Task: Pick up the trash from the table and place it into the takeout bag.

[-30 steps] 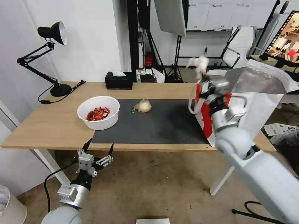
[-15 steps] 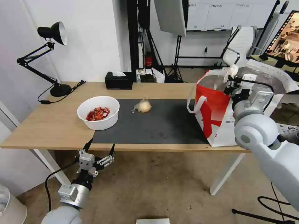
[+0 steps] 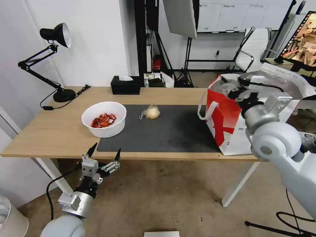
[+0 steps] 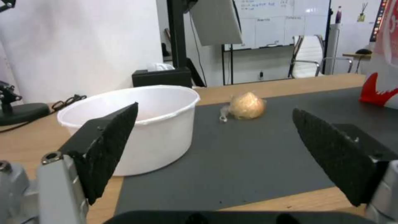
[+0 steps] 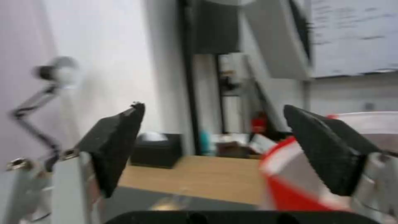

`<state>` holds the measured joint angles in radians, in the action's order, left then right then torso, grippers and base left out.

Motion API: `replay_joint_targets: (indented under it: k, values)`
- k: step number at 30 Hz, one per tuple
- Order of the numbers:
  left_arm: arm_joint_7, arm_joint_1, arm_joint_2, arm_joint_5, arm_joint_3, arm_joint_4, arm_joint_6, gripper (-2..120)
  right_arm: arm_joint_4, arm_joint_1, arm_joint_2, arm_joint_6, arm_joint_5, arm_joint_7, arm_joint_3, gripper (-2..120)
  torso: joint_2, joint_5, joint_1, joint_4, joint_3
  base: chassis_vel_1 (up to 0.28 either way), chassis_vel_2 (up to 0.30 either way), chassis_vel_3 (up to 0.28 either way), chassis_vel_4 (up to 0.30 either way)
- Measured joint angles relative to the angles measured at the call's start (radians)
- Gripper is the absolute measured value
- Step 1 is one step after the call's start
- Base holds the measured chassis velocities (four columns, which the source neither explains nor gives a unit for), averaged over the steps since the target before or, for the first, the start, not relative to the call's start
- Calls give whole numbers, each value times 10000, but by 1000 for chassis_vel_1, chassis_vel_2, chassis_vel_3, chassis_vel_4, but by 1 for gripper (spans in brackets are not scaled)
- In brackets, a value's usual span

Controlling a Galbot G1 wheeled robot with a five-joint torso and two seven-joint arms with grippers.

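While the right end effector (image 3: 237, 89) hangs over the open mouth of the takeout bag (image 3: 227, 121), its fingers are spread wide with nothing between them; you can see the gap clearly in the right wrist view, where the two black pads (image 5: 118, 146) sit far apart with the bag's red panel below them. That bag stands upright at the right end of the worktop (image 3: 49, 131), half on the dark grey mat (image 3: 171, 131), red side facing the middle, foil lining showing at the top.

Two bits of trash are out on the worktop. One is the white bowl (image 3: 104, 119) with red scraps in it, sitting at the left edge of the mat, partly on the bare wood. The other is the small knotted clear bag (image 3: 150, 112) with a yellowish lump inside, on the mat near its back edge, between the bowl and the takeout bag and touching neither.

Left end effector (image 3: 102, 156) is parked low, just below the front edge of the worktop, in front of the bowl. Its fingers are spread too and hold nothing; in the left wrist view the pads (image 4: 112, 143) frame the bowl (image 4: 136, 124) and the knotted bag (image 4: 245, 106).

Back by the wall there's a black tissue box (image 3: 125, 85) and a black desk lamp (image 3: 54, 59) on the far left corner.
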<state>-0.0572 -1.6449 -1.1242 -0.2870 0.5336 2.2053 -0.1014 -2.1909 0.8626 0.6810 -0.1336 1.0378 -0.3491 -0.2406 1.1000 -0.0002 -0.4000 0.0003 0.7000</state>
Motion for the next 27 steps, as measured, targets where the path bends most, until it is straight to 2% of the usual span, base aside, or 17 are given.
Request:
replay_joint_targets:
  k: [3, 4, 7, 9, 11, 12, 15, 19, 27]
  values:
    - [-2, -186, -89, 12, 55, 29, -127, 100, -625, 2196, 130, 843, -1057, 1056, -647, 99, 0, 2, 0, -2, -1, 0, 0, 0, 0]
    - [-2, -186, -89, 12, 55, 29, -127, 100, -625, 2196, 130, 843, -1057, 1056, -647, 99, 0, 2, 0, -2, -1, 0, 0, 0, 0]
    - [1, -357, -247, 78, 109, 31, -239, 100, -793, 4606, 685, 1746, -2834, 1747, -1321, 100, 0, 3, 2, -2, -1, 0, 0, 0, 0]
    - [4, -369, -273, 98, 107, 31, -251, 100, -796, 5043, 840, 1947, -3194, 1854, -1487, 100, 1, 3, 0, -1, -1, 0, 0, 0, 0]
    - [6, -428, -392, 256, 51, -60, -293, 100, -606, 6948, 1639, 2784, -4580, 2218, -1979, 100, 1, 1, 1, -6, -2, 0, 0, 0, 0]
    - [6, -428, -392, 256, 51, -60, -293, 100, -606, 6948, 1639, 2784, -4580, 2218, -1979, 100, 1, 1, 1, -6, -2, 0, 0, 0, 0]
    - [62, -619, -530, 518, -19, -296, -365, 100, -51, 8436, 2649, 3554, -6024, 2442, -2151, 100, 1, 3, 2, -6, -3, 0, 0, 0, 0]
    - [99, -712, -592, 657, -85, -469, -382, 100, 256, 8937, 3250, 3699, -6469, 2475, -2009, 100, 2, 0, 2, -5, -2, 0, 0, 0, 0]
    - [118, -738, -444, 688, -84, -584, -281, 100, 407, 8865, 3364, 3563, -6577, 2400, -1744, 100, 0, 0, 1, -2, -1, 0, 0, 0, 0]
